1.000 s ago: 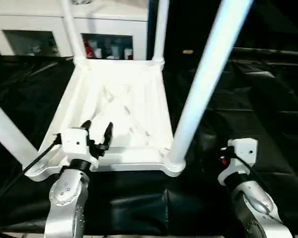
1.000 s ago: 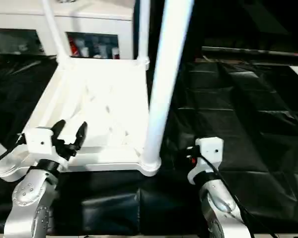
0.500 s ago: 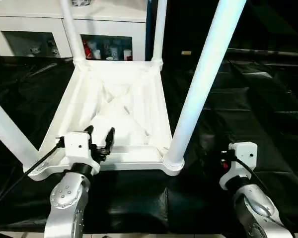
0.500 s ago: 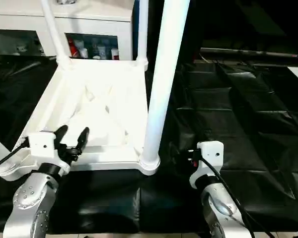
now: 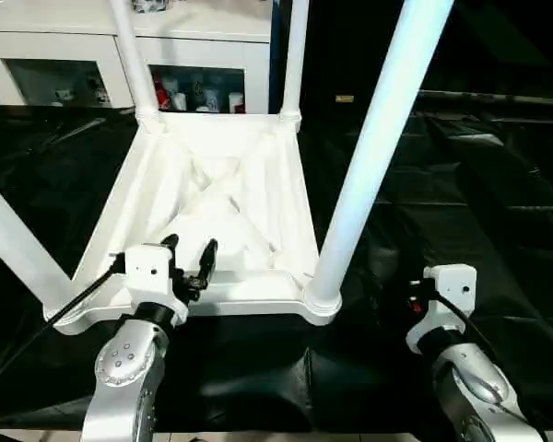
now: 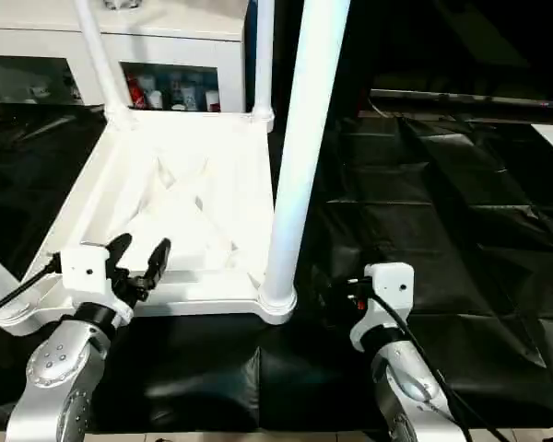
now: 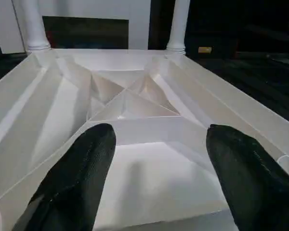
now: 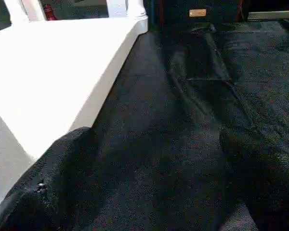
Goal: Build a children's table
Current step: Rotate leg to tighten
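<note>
The children's table lies upside down on the black sheet, its white ribbed top (image 5: 217, 198) facing up. Legs stand upright in its corner sockets: far left (image 5: 132, 55), far right (image 5: 295, 55), near right (image 5: 373, 166), and near left (image 5: 14, 244) at the picture's edge. My left gripper (image 5: 192, 254) hovers open just above the top's near rim (image 7: 149, 127), with nothing between its black fingers (image 7: 82, 168). My right gripper (image 8: 156, 139) is open and empty low over the sheet, to the right of the near right corner (image 5: 321, 304).
A white cabinet (image 5: 203, 51) with glass-front shelves stands behind the table. Crinkled black sheet (image 5: 479, 193) covers the surface to the right and front. A black cable (image 5: 64, 308) runs from my left wrist toward the lower left.
My left gripper has drifted slightly to the right along the near rim. The right arm and the table stand as before.
</note>
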Available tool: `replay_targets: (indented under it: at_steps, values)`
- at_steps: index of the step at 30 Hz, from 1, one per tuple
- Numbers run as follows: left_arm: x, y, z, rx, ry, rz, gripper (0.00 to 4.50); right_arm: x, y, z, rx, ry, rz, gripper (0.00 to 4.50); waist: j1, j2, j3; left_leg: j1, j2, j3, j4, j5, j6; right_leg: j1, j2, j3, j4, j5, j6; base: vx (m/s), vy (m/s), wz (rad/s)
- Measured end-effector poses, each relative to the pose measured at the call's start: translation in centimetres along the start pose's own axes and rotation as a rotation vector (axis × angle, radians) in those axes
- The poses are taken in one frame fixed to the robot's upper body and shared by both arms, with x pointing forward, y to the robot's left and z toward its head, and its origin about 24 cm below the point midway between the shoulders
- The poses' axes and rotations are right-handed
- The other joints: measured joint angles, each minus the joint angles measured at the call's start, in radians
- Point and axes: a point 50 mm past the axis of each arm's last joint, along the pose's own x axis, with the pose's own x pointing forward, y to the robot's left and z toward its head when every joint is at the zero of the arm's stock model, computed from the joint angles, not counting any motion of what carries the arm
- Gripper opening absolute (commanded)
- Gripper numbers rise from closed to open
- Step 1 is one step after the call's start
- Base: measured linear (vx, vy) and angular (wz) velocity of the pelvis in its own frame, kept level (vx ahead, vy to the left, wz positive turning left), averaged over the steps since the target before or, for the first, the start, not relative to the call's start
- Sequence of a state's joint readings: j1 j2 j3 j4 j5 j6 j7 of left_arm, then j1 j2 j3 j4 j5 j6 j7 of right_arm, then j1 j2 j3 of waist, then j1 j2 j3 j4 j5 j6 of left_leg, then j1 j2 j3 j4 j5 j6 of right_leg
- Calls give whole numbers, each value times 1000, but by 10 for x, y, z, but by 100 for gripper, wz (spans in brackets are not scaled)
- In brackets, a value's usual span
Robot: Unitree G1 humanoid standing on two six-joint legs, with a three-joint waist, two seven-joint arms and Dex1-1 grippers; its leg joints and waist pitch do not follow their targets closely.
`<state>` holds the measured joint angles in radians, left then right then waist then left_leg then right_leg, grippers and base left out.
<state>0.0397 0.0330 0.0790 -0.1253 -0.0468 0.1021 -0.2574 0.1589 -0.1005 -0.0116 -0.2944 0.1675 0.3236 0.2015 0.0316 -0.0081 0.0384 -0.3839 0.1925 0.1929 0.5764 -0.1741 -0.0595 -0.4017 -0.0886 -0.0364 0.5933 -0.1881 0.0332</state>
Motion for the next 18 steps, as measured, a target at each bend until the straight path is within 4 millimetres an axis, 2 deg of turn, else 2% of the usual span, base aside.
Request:
replay_targets:
  at_steps: [18]
  values:
    - [1, -2, 1, 13, 1, -19, 351, 0, 1, 0, -4, 1, 1, 448, 0, 11, -7, 0, 0, -1, 2, 0, 0, 0, 0, 0, 1, 0, 0, 0, 0, 0]
